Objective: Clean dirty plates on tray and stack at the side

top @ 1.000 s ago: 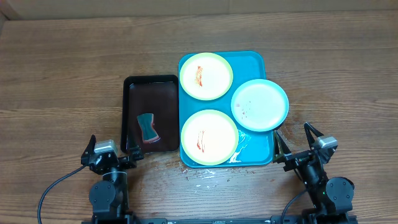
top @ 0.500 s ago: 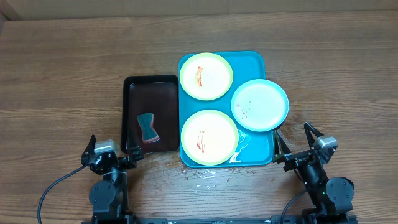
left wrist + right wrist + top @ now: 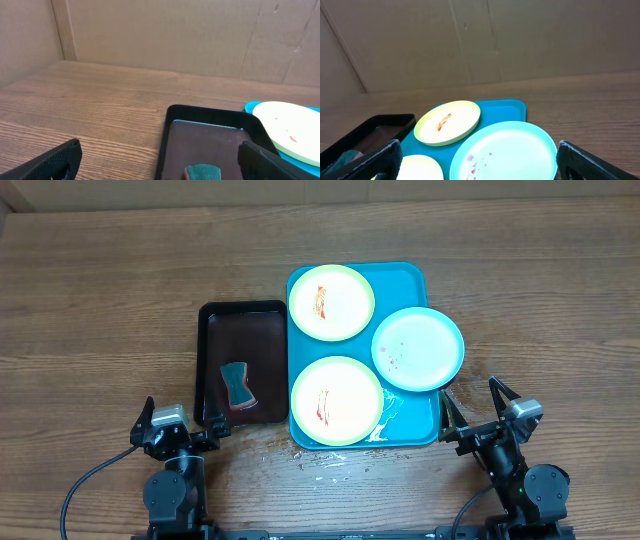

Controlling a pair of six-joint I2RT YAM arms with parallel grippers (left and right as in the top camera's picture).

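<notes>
While three smeared plates (image 3: 336, 401) sit on the tray (image 3: 405, 280), none is cleaned or stacked. Left gripper (image 3: 182, 418), right gripper (image 3: 472, 405): jaws apart, empty.

No readable text, labels, brand names or numbers appear in any view — nothing here carries legible writing.

Three plates (image 3: 331, 302) (image 3: 336, 400) (image 3: 418, 348) in all: two with pale yellow-green rims, one far and one near, and a single pale blue one to their right. One turquoise tray (image 3: 405, 275) lies under them. One black tray (image 3: 250, 330) sits to its left, with one sponge (image 3: 237, 385) in it. One wooden table (image 3: 100, 300) carries everything. Two grippers stand at the near edge — the left gripper (image 3: 181, 417) and the right gripper (image 3: 471, 405).
</notes>
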